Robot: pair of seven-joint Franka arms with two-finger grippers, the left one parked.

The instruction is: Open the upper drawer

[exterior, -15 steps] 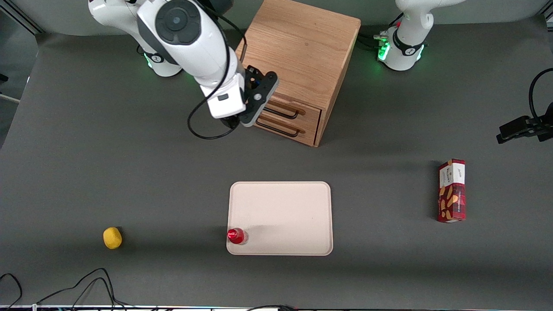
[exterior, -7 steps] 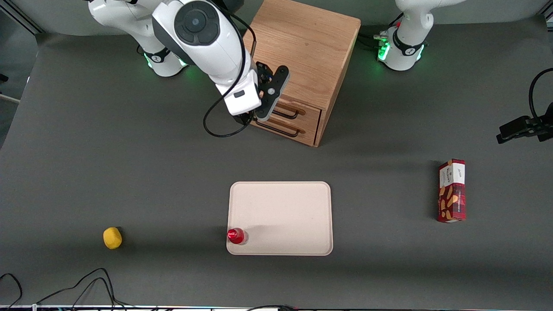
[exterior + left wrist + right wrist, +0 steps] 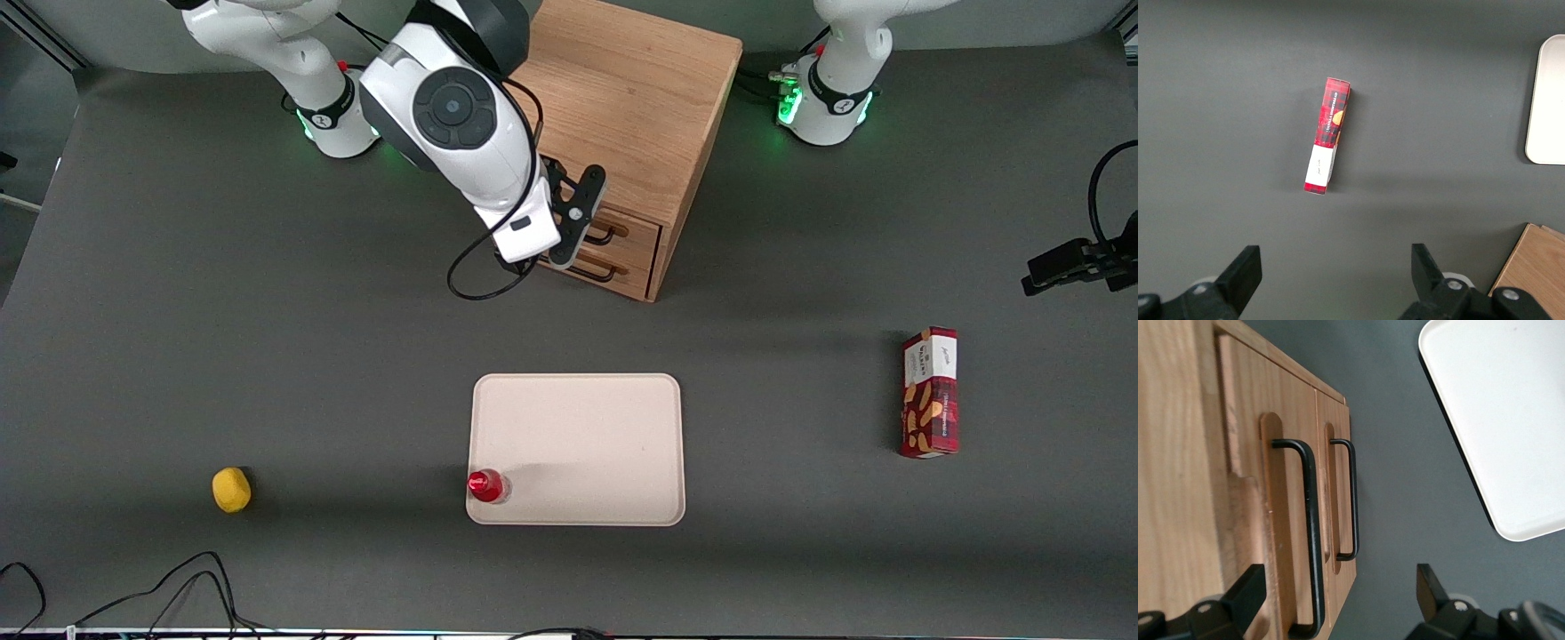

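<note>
The pincer (image 3: 569, 240) hangs wide open and empty right in front of the cabinet (image 3: 622, 98), lining up, I'd say, on the black handle (image 3: 1308, 533) of the upper drawer (image 3: 1248, 487), which sits fully shut above its twin.
</note>
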